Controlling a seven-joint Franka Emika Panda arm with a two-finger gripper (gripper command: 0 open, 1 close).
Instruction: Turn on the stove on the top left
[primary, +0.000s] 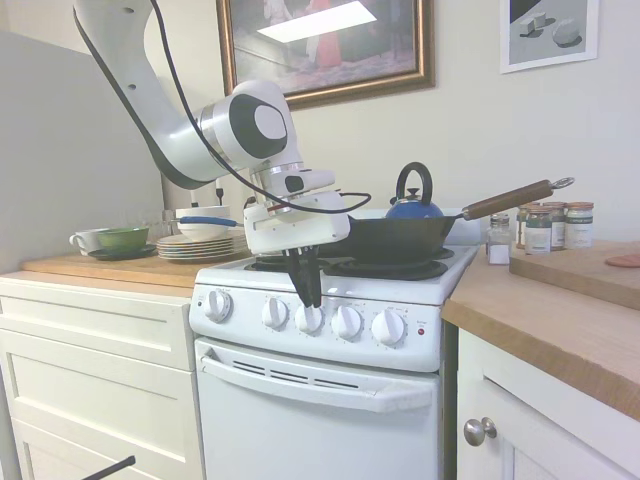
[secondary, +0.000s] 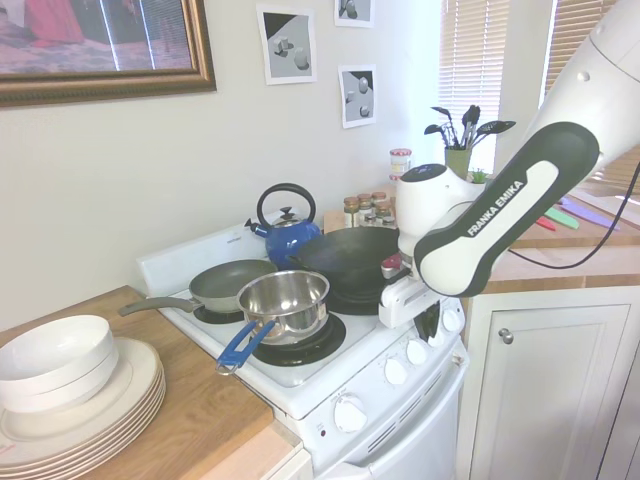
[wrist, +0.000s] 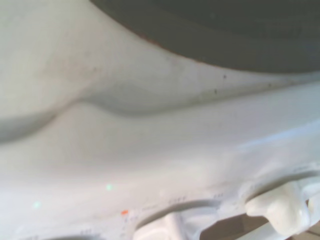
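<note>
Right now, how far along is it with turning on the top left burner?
Done: the claw has reached the stove front panel. In hand: its fingers sit at the middle knob of five. Left: whether any knob is turned can't be told.

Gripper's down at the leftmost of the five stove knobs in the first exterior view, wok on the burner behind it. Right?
Not quite. In the first exterior view the gripper is at the middle knob of the five on the stove, not the leftmost knob, which is untouched. The wok does sit on the burner behind it.
</note>
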